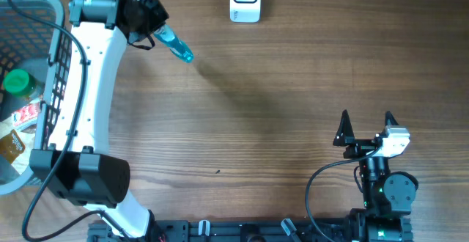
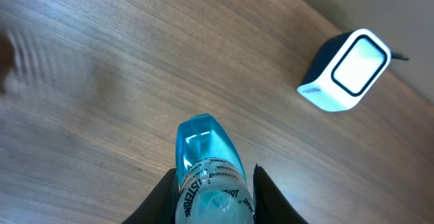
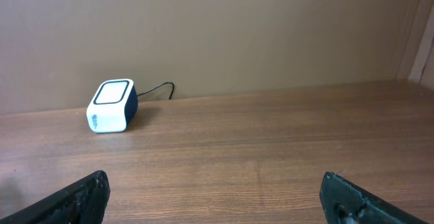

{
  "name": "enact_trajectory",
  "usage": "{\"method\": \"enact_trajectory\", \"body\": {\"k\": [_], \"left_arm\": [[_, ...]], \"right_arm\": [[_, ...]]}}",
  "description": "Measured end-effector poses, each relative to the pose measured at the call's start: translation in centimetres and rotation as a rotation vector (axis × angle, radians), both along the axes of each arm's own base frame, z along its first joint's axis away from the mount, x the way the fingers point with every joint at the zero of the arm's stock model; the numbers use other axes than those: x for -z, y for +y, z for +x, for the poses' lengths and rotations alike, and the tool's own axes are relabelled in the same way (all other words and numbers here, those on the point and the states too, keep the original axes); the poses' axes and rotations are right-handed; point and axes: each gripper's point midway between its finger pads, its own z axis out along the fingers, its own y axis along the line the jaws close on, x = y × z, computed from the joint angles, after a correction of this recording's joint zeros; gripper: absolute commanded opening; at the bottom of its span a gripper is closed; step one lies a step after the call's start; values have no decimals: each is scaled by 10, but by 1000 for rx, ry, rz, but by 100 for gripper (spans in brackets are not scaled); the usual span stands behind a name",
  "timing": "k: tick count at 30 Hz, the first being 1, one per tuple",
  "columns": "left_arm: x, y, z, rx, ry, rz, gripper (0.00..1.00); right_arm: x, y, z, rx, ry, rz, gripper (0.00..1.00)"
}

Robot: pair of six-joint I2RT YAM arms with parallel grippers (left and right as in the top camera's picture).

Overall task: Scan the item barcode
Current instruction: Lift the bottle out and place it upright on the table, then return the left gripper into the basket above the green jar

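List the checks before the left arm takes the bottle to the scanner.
1. Grip: ok. The left gripper is closed on the blue bottle, with a finger on each side.
2. Scanner located: ok. The scanner stands at the far edge of the table, with its window in view.
3. Path: ok. Only wood tabletop shows between bottle and scanner.
4. Barcode facing the scanner: cannot tell. Only label lettering shows, no barcode.
5. Other arm out of the way: ok. The right gripper is open at the near right, apart from both.
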Motion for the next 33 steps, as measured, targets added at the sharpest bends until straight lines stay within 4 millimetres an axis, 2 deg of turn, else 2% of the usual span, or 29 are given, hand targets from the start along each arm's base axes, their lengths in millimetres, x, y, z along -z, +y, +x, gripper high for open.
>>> {"method": "enact_trajectory", "body": {"k": [4,12,15,17,20,22,29,33], "left_arm": [[9,-7,0,12,23,19,22],[66,-27,10,53,150,41,22],[79,-29,11,56,178,45,23],[82,-29,11,56,185,46,23],[82,-29,11,56,186,46,32],[82,-29,11,56,186,46,41],[82,-36,10,69,185,46,47],[82,-44,10,84,181,46,55]], "right_arm": [[0,0,0,0,0,0,100],[0,0,0,0,0,0,100],[0,0,0,0,0,0,100],[0,0,0,0,0,0,100],[0,0,0,0,0,0,100],[0,0,0,0,0,0,100],[0,0,0,0,0,0,100],[0,0,0,0,0,0,100]]}}
